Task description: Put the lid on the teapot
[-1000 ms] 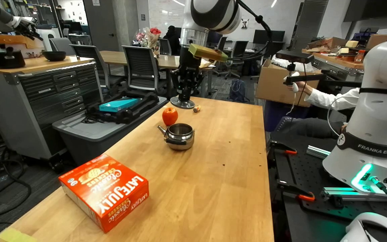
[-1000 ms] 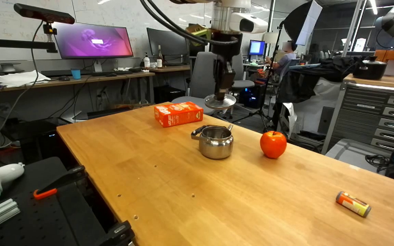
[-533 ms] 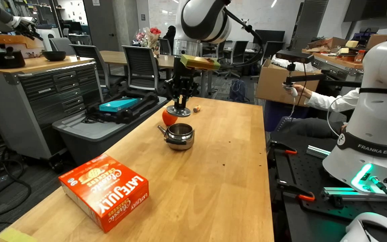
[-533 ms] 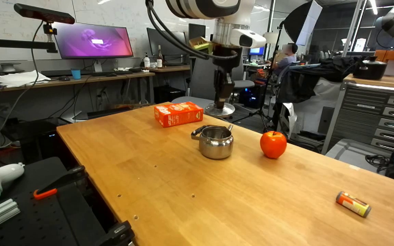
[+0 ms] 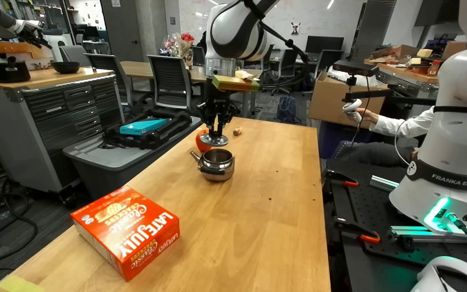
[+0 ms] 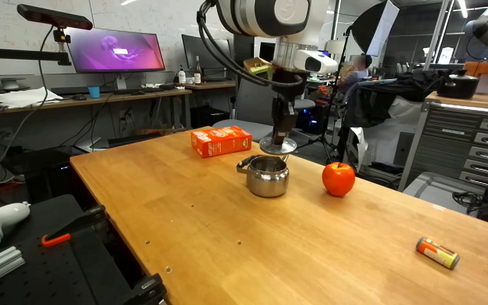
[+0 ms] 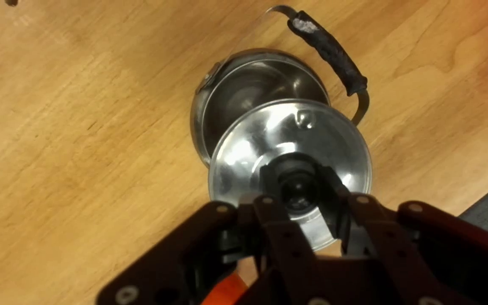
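The lid (image 5: 214,140), a round silvery disc, hangs level in the air in both exterior views (image 6: 278,146). My gripper (image 5: 216,130) is shut on its dark centre knob, also in the other views (image 6: 278,136) (image 7: 297,178). The teapot (image 5: 217,173) stands upright and open on the table in both exterior views (image 6: 268,182), its handle folded down to one side. In the wrist view the lid (image 7: 244,163) covers part of the teapot's opening (image 7: 248,87) and is offset from its centre. In an exterior view a small gap shows between lid and pot.
A red apple (image 6: 338,179) stands near the teapot, partly behind the lid in an exterior view (image 5: 202,142). An orange-red cracker box (image 5: 128,229) lies on the table (image 5: 258,243), also in view from elsewhere (image 6: 221,142). A small coloured roll (image 6: 437,253) lies farther along the table.
My gripper has moved down with the lid, step by step, bringing it closer above the teapot. The teapot, apple and box have not moved.
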Controlling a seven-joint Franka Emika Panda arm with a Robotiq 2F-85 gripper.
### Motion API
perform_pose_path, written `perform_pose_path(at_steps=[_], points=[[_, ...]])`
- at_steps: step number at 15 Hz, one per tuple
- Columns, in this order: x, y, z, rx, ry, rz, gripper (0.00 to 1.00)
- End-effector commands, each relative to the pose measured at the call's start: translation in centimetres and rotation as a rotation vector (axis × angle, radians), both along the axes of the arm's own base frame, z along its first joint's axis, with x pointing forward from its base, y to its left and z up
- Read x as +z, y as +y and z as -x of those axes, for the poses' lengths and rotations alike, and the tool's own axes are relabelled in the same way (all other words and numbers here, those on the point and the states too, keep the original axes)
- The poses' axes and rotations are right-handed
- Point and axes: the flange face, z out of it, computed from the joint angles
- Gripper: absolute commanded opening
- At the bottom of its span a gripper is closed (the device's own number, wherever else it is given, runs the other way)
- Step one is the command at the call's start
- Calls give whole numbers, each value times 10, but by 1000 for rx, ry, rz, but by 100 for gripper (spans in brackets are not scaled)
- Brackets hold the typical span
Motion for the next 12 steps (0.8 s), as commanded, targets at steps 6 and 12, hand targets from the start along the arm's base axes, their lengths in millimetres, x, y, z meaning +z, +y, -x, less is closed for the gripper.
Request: perform_pose_path(at_steps=[6,12], points=[[-23,23,-5,31,61,54,7],[-23,34,-3,62,57,76,7]])
